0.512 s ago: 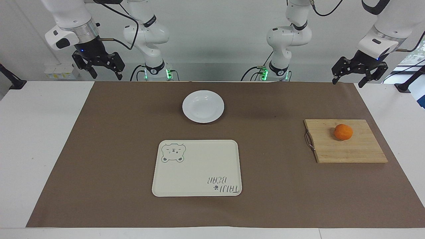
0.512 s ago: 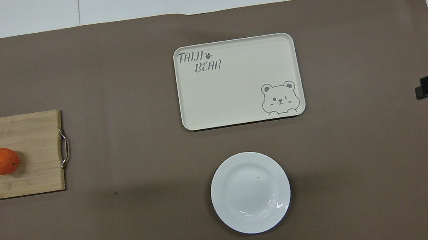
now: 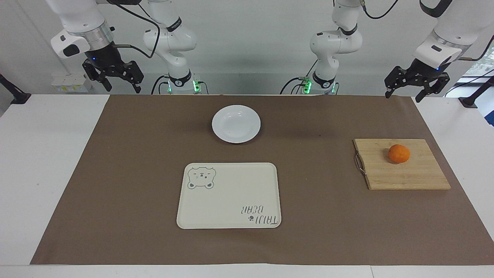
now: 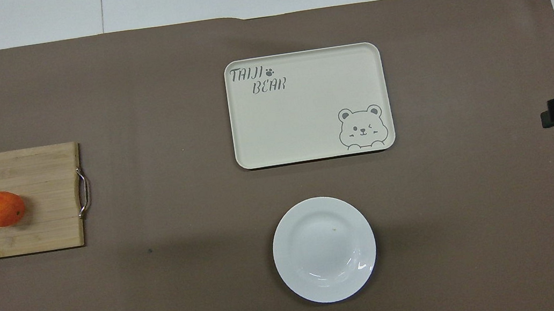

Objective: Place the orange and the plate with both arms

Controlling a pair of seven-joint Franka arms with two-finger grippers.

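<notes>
Bamboo board (image 3: 401,164) carried the orange (image 3: 399,153); plate (image 3: 236,124) sat apart; left gripper (image 3: 405,94) and right gripper (image 3: 121,85) hung released, holding nothing

One camera sits high across the surface (image 3: 58,162), facing the two robots and taking in their bases. The other hangs above the robots' end, looking steeply down and forward. Both share the brown mat (image 3: 328,216) (image 4: 164,280), the tray (image 3: 227,193) (image 4: 302,103), plate (image 3: 236,124) (image 4: 324,249) and cutting board (image 3: 405,172) (image 4: 35,211), turned half around.
</notes>
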